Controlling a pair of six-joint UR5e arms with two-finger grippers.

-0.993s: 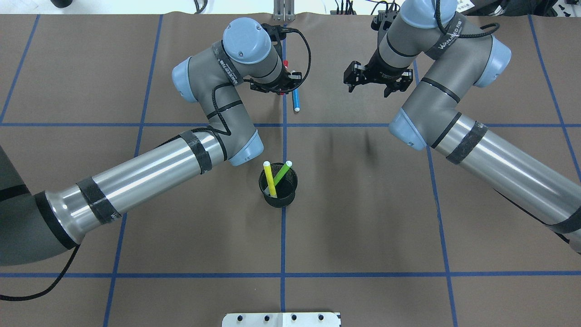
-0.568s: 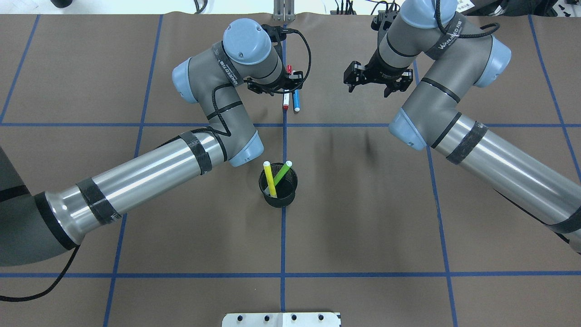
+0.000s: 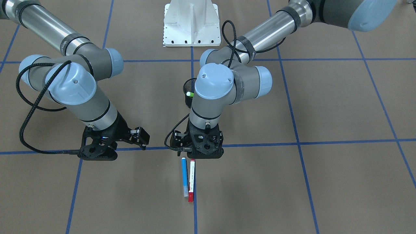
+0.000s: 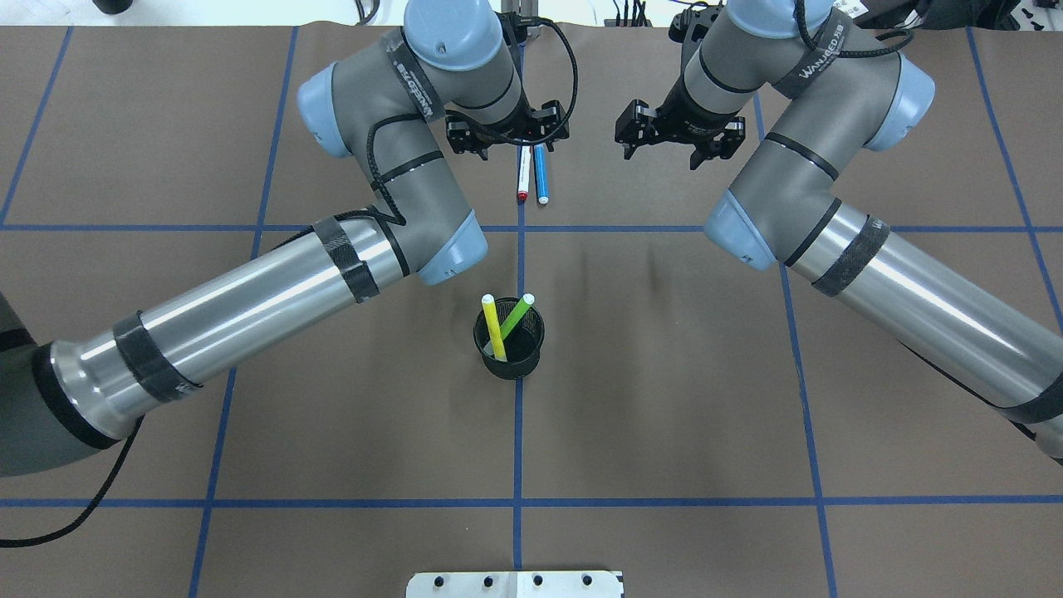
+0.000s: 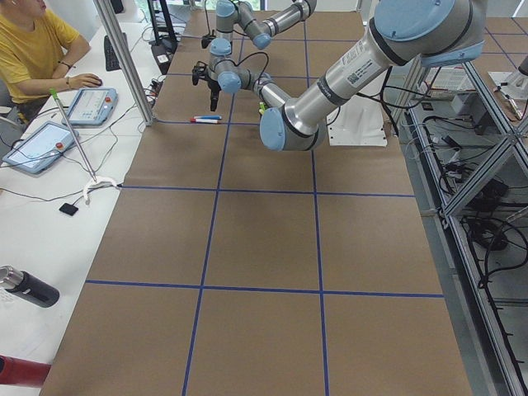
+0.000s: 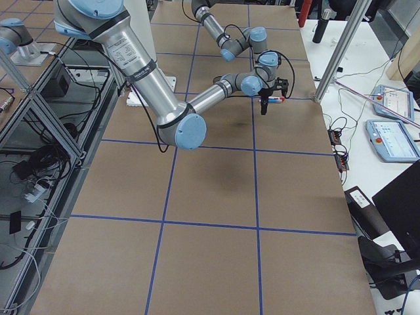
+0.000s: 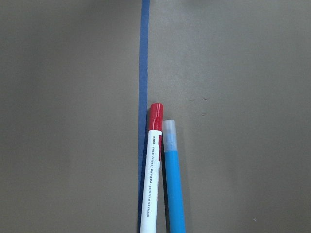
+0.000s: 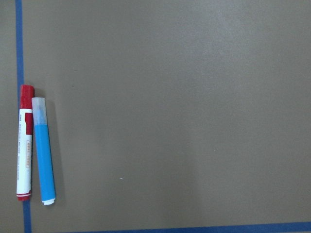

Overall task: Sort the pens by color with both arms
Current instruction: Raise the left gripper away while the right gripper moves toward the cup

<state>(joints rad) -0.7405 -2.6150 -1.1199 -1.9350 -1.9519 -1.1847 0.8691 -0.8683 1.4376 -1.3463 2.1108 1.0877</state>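
Note:
The blue pen (image 4: 541, 177) and the white pen with red cap (image 4: 523, 174) lie side by side on the brown table, along the blue centre line. Both also show in the left wrist view, red (image 7: 152, 174) and blue (image 7: 174, 189). My left gripper (image 4: 508, 148) hangs just above their far ends, open and empty. My right gripper (image 4: 666, 156) is open and empty, off to the right of the pens. The yellow pen (image 4: 493, 328) and the light green pen (image 4: 516, 315) stand leaning in the black mesh cup (image 4: 531, 353) at mid-table.
Blue tape lines (image 4: 664, 227) divide the brown table into squares. The white base plate (image 4: 515, 584) sits at the near edge. A metal post (image 4: 518, 17) stands at the far edge. An operator (image 5: 33, 49) with tablets sits beyond that edge.
The red-capped pen was in my left gripper; it now lies on the table beside the blue pen. The left gripper has let go and lifted. The right gripper has shifted slightly left.

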